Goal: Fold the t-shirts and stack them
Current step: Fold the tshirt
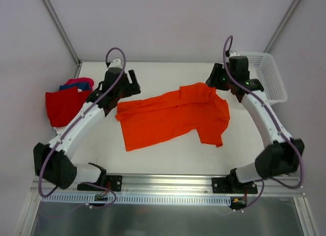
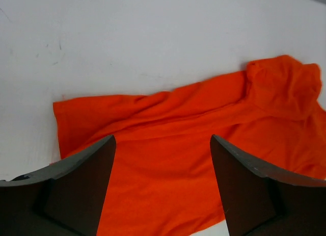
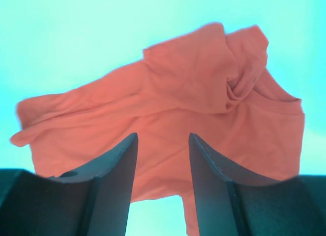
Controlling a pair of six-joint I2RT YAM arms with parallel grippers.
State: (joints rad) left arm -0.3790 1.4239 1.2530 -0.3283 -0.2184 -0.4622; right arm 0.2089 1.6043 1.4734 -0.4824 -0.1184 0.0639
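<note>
Top view: a crumpled bright orange cloth t-shirt (image 1: 173,116) lies on the white surface (image 1: 168,157) between my left jaws and right jaws. Left wrist: wide apart, empty, shirt beneath. Right wrist: half-open, empty, above the cloth. I judge folding unstarted; next I should pinch the edges and spread it flat.

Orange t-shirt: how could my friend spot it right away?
Start at the white table. The orange t-shirt lies spread out, a bit crumpled, in its middle. Unlike the red, blue and pink shirts piled at the left edge, it lies alone and is the only orange thing.
</note>
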